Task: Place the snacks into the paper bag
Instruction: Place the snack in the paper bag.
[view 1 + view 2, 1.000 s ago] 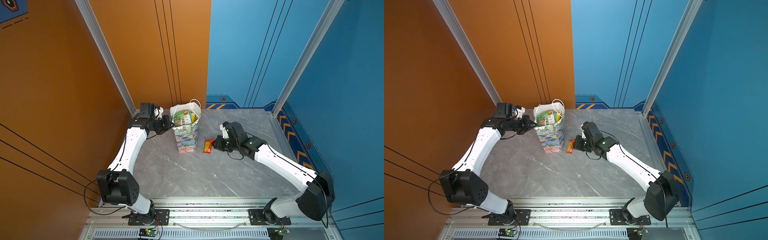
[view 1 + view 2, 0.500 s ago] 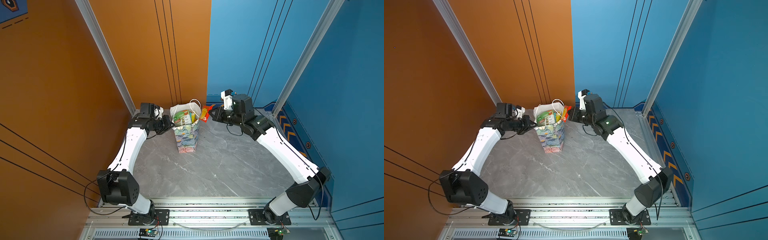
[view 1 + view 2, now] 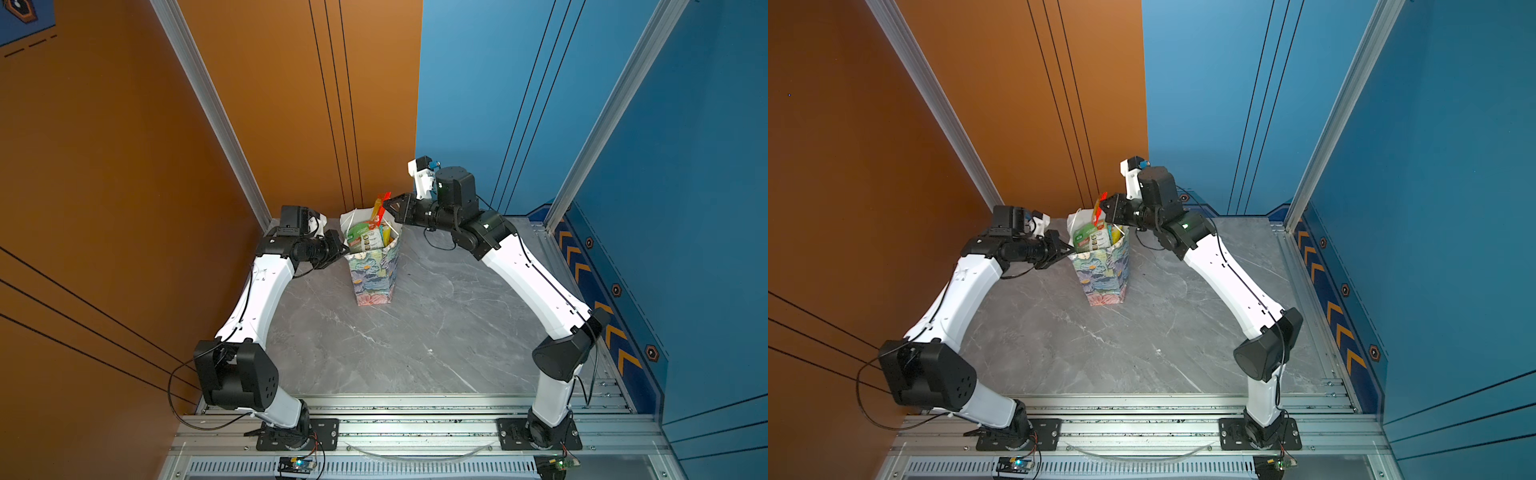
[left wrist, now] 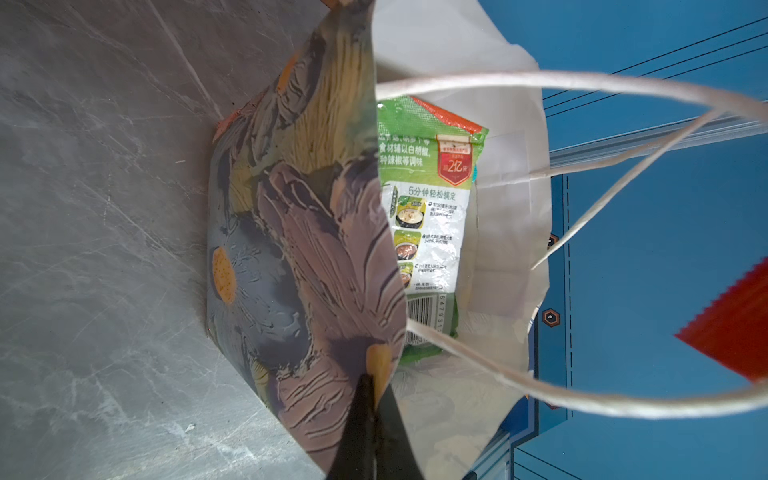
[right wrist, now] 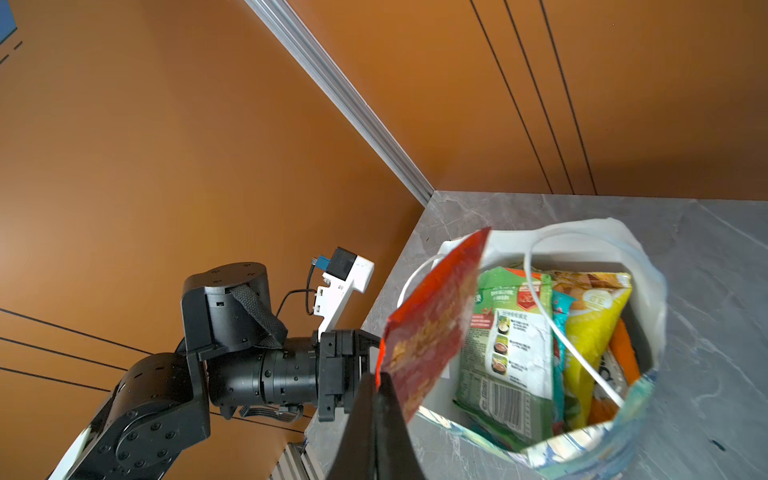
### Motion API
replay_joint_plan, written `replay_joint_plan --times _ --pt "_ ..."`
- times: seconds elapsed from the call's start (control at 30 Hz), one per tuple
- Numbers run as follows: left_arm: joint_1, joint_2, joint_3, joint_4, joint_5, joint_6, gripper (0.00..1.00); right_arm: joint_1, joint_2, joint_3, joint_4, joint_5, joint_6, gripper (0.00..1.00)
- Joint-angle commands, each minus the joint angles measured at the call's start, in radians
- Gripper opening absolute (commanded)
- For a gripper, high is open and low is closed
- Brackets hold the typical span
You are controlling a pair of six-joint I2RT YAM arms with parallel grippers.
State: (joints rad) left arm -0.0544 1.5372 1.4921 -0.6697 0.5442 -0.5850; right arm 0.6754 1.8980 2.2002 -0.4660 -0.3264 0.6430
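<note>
Marble tabletop [image 3: 415,332], cord handle [image 4: 540,79] across snacks [image 4: 432,216]

Robotics lab cell: 2 arms [image 3: 259,299] on aluminium rails [image 3: 415,434], walled by orange panels [image 3: 104,166] and blue panels [image 3: 685,166].

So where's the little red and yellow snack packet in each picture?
Top view: small red-and-yellow plastic sachet above the floral paper bag, pinched by the right end effector.
Top view: same spot.
Left wrist: only a red corner, at the picture's edge.
Right wrist: mid-picture, at the bag's mouth.
Shared landmark: the floral paper bag.
</note>
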Motion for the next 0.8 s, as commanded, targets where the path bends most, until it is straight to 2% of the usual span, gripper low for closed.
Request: replay_joint_plan --times 0.0,0.53,0.77 --pt "-0.010 -0.008 0.026 0.018 0.051 -0.007 0.00 0.010 0.058 0.078 -0.018 -0.032 -0.009 0.00" --pt "-0.009 -0.005 0.033 0.018 0.056 -0.006 0.00 0.008 0.299 0.216 -0.056 -0.124 0.032 0.00" --pt "-0.005 -0.008 0.031 0.018 0.059 -0.006 0.00 -0.003 0.305 0.186 -0.091 -0.124 0.029 0.00"
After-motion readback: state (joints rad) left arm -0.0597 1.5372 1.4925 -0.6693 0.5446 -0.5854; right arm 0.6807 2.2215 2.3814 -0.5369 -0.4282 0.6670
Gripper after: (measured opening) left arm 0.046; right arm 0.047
